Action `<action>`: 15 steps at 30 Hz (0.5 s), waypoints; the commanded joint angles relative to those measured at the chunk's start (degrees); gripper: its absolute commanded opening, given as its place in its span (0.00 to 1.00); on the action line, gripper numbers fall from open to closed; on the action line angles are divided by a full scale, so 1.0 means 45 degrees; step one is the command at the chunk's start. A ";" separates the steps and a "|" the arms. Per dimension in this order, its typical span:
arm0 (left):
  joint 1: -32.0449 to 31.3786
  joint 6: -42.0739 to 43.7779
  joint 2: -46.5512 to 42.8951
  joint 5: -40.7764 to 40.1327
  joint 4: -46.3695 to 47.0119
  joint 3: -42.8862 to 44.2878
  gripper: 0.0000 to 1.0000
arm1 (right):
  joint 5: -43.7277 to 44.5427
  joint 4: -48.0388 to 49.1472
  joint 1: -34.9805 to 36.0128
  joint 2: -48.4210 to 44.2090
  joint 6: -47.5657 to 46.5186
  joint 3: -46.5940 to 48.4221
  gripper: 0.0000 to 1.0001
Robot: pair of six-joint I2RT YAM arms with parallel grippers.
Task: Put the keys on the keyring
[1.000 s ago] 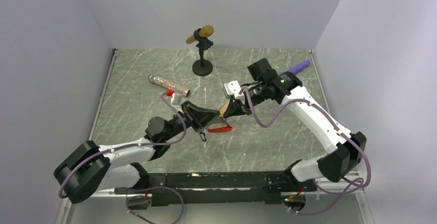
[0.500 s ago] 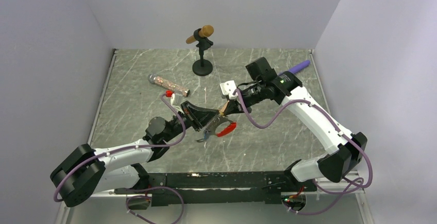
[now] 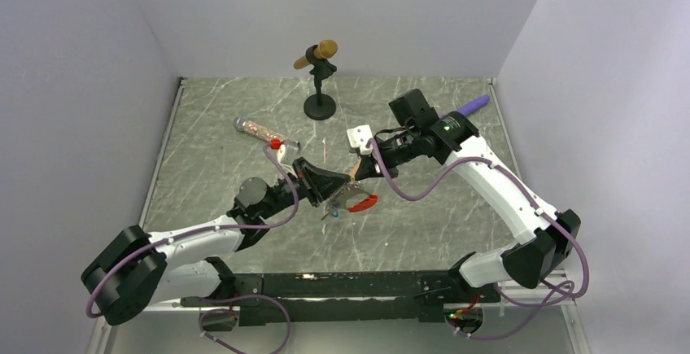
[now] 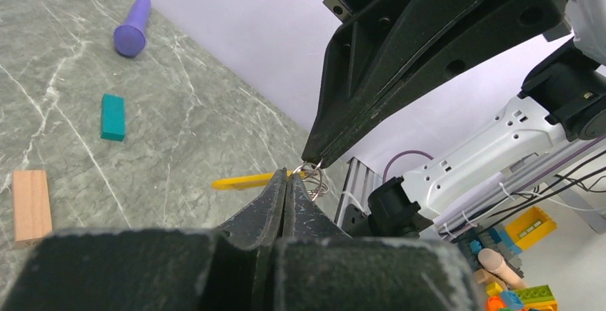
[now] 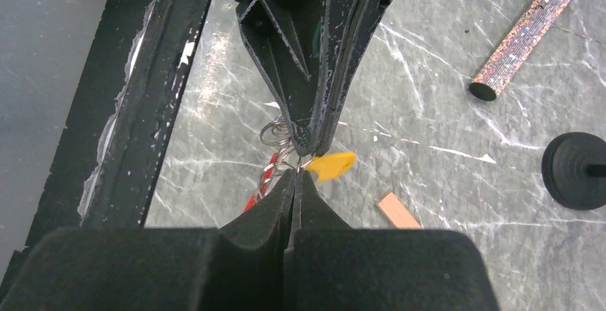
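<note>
My left gripper (image 3: 340, 194) and right gripper (image 3: 355, 177) meet tip to tip above the middle of the table, both shut. The left gripper (image 4: 287, 175) pinches the keyring (image 4: 318, 181), a bunch of thin silvery loops. Its red fob (image 3: 363, 203) hangs below. In the right wrist view the keyring (image 5: 274, 134) sits just left of my right gripper (image 5: 296, 171). That gripper is shut on a thin silvery loop; the yellow key's head sticks out to the right. The yellow key (image 4: 243, 181) also shows behind the left fingertips. A small dark key (image 3: 329, 214) dangles under the left gripper.
A purple stick (image 3: 472, 107) lies at the back right. A teal block (image 4: 112, 116) and a salmon block (image 5: 397, 211) lie on the marble table. A glittery microphone (image 3: 264, 133) lies at the left, and a microphone stand (image 3: 319, 106) is at the back.
The two grippers are still tip to tip. The red fob has swung from lying level to hanging at the right, and the dangling key has swung with it.
</note>
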 commanded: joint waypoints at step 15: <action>0.0495 0.0330 -0.0248 0.1858 0.0182 0.0808 0.00 | -0.0938 -0.0716 -0.0047 -0.0037 -0.1053 0.0514 0.00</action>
